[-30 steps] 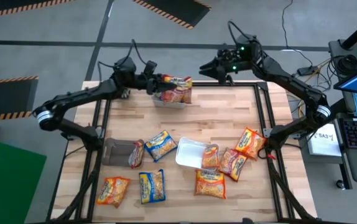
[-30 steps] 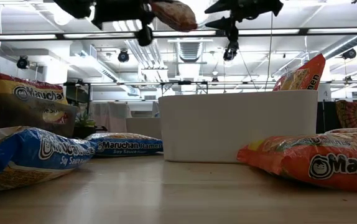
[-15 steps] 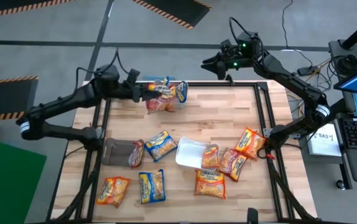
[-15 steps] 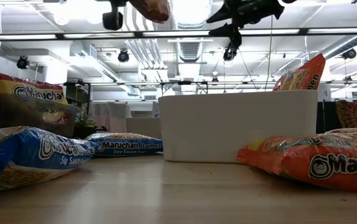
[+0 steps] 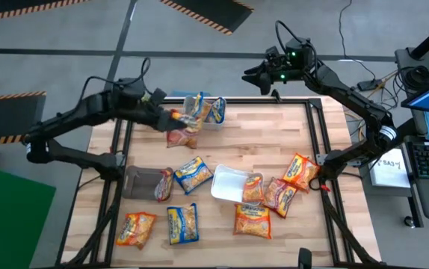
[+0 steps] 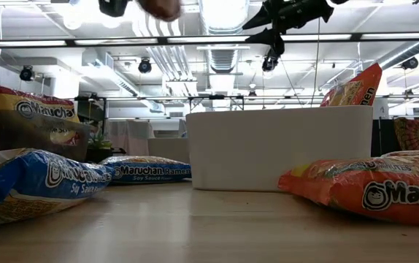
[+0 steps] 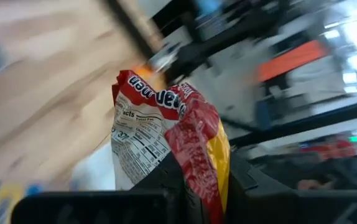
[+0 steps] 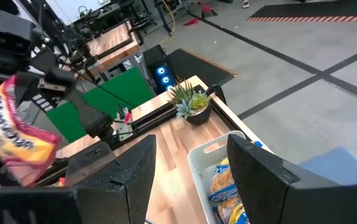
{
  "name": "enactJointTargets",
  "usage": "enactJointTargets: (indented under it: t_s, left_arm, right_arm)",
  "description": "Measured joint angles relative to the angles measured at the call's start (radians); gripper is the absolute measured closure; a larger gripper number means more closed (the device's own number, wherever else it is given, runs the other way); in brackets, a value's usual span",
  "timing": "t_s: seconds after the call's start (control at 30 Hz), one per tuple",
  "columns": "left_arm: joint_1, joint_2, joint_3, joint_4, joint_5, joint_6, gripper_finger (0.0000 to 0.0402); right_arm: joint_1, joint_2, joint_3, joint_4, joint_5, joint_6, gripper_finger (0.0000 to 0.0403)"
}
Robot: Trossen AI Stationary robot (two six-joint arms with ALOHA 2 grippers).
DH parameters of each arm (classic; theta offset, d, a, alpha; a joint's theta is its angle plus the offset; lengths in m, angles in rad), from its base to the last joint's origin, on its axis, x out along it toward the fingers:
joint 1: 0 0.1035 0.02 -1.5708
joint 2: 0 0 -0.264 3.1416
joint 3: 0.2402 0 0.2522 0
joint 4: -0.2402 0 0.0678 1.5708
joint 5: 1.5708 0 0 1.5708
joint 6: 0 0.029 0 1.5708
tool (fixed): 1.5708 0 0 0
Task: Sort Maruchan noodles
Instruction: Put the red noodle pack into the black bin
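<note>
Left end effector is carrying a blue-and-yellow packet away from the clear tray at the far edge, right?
Not quite: the packet in the left end effector is red, as the left wrist view shows. The rest holds: it is beside the clear tray at the far edge.

Glossy crinkled plastic packet [image 7: 166,143], wooden table [image 5: 274,142]

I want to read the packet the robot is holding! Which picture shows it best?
The left wrist view: the red packet fills it, label readable, pinched in the left gripper. The high view shows it small, the low view only its edge, the right wrist view from afar.
</note>
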Motion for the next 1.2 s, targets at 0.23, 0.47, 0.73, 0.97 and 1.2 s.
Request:
enactJointTargets:
  t_s: [0.23, 0.47, 0.73, 0.97, 1.2]
  left_arm:
    - [-0.072, 0.067, 0.21, -0.591, -0.054, -0.066, 0.0373]
    - [-0.14, 0.101, 0.21, -0.878, -0.084, -0.159, 0.0373]
    - [-0.143, 0.098, 0.012, -0.879, -0.097, -0.215, 0.0373]
    - [-0.143, 0.096, -0.185, -0.772, -0.077, -0.261, 0.0373]
    - [-0.148, 0.094, -0.322, -0.658, -0.014, -0.255, 0.0373]
  right_arm:
    - [0.0, 0.0, 0.0, 0.0, 0.0, -0.011, 0.0216]
    - [0.0, 0.0, 0.0, -0.001, 0.0, -0.011, 0.0216]
    - [0.0, 0.0, 0.0, -0.008, -0.002, -0.01, 0.0216]
    - [0.0, 0.001, 0.0, -0.04, -0.002, -0.01, 0.0216]
    - [0.0, 0.001, 0.0, -0.063, -0.003, -0.022, 0.0216]
